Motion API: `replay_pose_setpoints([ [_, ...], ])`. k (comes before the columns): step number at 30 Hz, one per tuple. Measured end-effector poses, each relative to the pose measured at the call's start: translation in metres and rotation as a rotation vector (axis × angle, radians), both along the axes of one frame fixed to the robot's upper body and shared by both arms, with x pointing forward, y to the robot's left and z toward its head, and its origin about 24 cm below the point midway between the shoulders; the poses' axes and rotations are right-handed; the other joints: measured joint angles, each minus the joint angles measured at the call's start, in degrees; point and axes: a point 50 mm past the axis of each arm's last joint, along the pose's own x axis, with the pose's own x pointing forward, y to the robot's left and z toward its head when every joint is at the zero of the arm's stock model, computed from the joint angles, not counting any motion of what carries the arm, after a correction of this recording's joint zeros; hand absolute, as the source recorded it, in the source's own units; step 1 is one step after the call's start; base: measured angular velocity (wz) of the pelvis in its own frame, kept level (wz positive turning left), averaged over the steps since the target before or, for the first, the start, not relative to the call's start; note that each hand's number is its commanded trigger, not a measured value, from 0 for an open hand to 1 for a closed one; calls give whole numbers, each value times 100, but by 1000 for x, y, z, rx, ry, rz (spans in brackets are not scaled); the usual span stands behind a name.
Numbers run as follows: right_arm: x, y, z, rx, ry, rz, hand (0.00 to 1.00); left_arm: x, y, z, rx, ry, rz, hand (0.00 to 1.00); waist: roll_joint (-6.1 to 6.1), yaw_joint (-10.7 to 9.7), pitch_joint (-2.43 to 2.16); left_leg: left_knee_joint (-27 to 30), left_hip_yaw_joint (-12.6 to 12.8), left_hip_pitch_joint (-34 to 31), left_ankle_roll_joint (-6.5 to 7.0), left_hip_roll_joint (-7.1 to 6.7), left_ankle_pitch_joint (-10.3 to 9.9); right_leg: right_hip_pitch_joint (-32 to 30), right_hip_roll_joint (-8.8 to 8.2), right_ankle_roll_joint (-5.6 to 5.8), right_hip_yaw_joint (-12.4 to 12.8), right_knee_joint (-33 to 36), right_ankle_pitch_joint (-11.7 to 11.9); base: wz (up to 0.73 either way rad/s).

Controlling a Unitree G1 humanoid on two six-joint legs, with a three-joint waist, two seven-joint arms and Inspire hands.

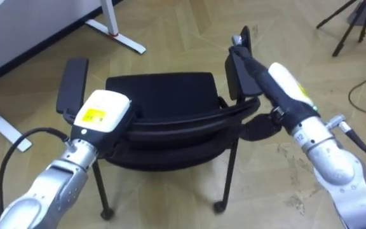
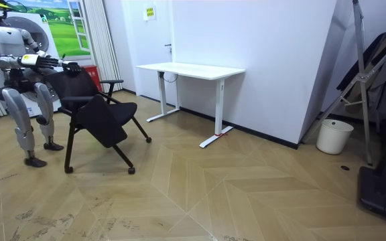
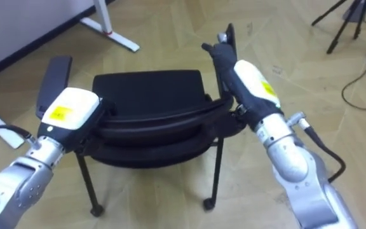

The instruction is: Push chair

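Chair [image 2: 96, 107]: black, on casters, well to the room view's left of the white desk [image 2: 189, 70] | robot: stands behind it, on the side away from the desk | left hand [image 1: 100, 113]: on the backrest top, grip cannot be told | right hand [image 1: 283, 81]: fingers straight, released, above the armrest [image 1: 232, 81]

No words can be read: the yellow sticker [image 1: 94, 116] on the left hand [image 1: 111, 102], another on the right hand [image 1: 283, 79], and the yellow sign [image 2: 150, 11] on the wall [image 2: 260, 40] are too small.
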Motion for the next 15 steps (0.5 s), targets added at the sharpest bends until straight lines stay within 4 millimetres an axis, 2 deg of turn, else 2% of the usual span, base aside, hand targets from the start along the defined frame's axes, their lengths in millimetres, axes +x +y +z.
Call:
replay_pose_setpoints([
  [2, 1, 3, -1, -5, 5, 12, 0, 3, -2, -1, 1, 8, -2, 100, 19, -75, 3, -24, 327, 33, -25, 18, 0, 71, 28, -3, -68, -2, 26, 36],
  [3, 1, 5, -1, -10, 6, 21, 0, 3, -2, -2, 1, 12, -2, 100, 20, -72, 2, -23, 396, 44, -25, 27, 2, 89, 34, -3, -67, -3, 26, 7],
  [8, 11, 18, 12, -66, -43, 79, 0, 5, -3, -3, 6, 24, 2, 100, 18, -154, 3, -43, 417, 55, -24, -20, 2, 105, 32, -1, -112, -5, 24, 2],
  [11, 12, 19, 11, -157, -64, 81, 0, 7, -7, -4, 12, 23, -2, 100, 12, -165, 2, -48, 423, 44, -24, -28, 1, 115, 13, 1, -227, -5, 24, 9],
  [15, 10, 25, 5, -307, -92, 99, 0, 8, -10, -5, 8, 24, -3, 100, 26, -158, 3, -34, 416, 44, -24, -15, 2, 140, 20, 4, -255, -13, 22, 7],
])
